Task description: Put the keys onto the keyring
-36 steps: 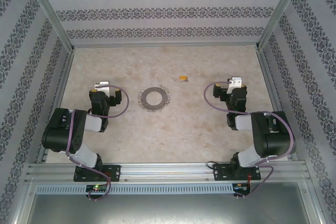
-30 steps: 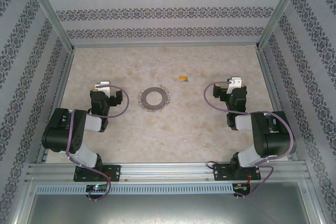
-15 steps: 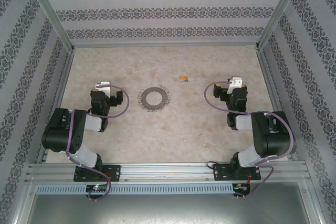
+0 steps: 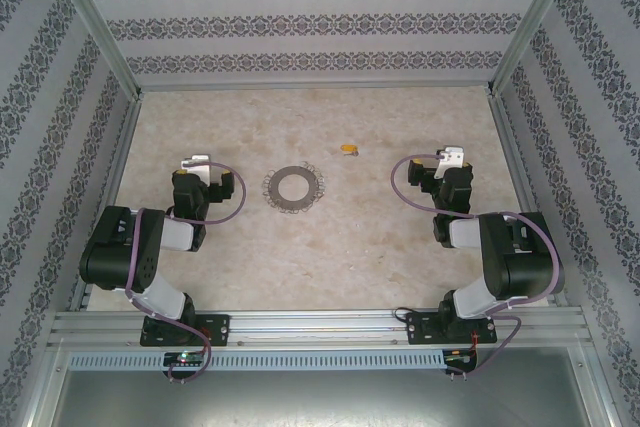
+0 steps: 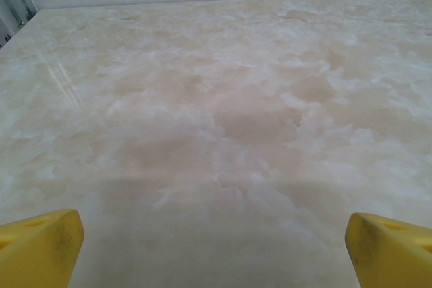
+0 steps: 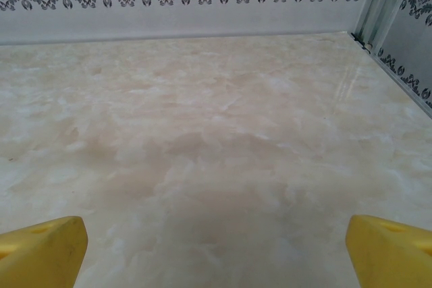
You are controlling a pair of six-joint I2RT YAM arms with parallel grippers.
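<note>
We log left gripper (image 5: pixel 212 237) spread wide, left of the keyring (image 4: pixel 293 187); right gripper (image 6: pixel 216 241) also wide, well right of it. The keyring lies flat on the table (image 4: pixel 300 267). The key (image 4: pixel 347 148) sits near the keyring, further back and to its right, not touching.

Bright, even light over the beige marbled tabletop (image 4: pixel 330 257); faint glare streaks near its side edges; shadows soft.
</note>
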